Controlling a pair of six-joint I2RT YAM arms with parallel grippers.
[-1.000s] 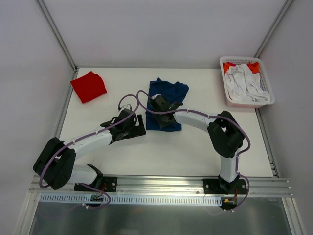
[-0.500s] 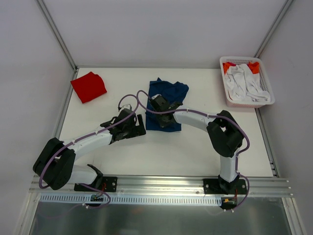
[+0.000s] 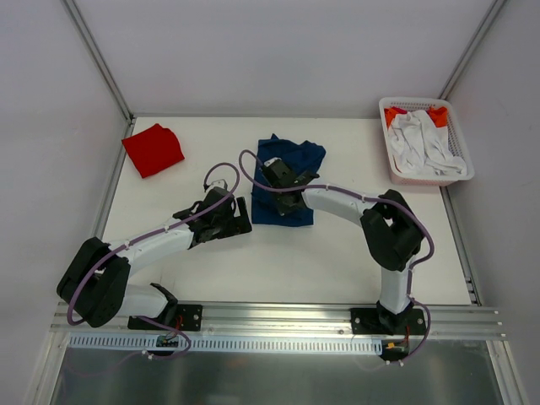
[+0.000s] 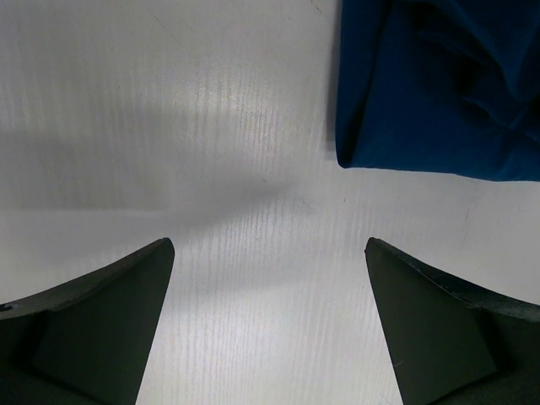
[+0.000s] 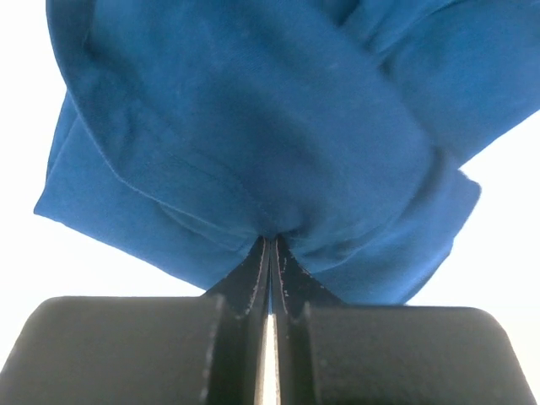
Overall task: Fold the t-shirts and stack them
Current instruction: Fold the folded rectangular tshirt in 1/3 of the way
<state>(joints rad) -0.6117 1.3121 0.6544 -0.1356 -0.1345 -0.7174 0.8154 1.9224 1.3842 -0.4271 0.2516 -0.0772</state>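
Looking down from the overhead camera, the navy t-shirt (image 3: 297, 160) lies crumpled at the middle of the table (image 3: 337, 253), toward its far edge. The right gripper (image 3: 277, 175) sits on top of that shirt, over its left half, with the arm reaching in from the right. The left gripper (image 3: 242, 221) is low over bare table just beside the shirt's near left corner, not touching the cloth. The red t-shirt (image 3: 153, 149) lies folded in the far left corner, well apart from both arms. A white basket (image 3: 385, 106) holding white and orange cloth stands at the far right corner.

From the left wrist camera, the left gripper (image 4: 268, 253) has its two dark fingers (image 4: 101, 321) spread wide, with nothing but white table between them. The navy t-shirt (image 4: 439, 84) fills the upper right of this view; its rounded folded corner lies ahead of the right-hand finger and clear of it.

From the right wrist camera, the right gripper (image 5: 270, 246) has its fingers (image 5: 245, 283) pressed together, only a thin pale line showing between them. A fold of the navy t-shirt (image 5: 253, 126) is pinched at their tips, and the cloth gathers into creases there. From that point the shirt spreads away in overlapping folds that fill most of the view, against a bright white ground.
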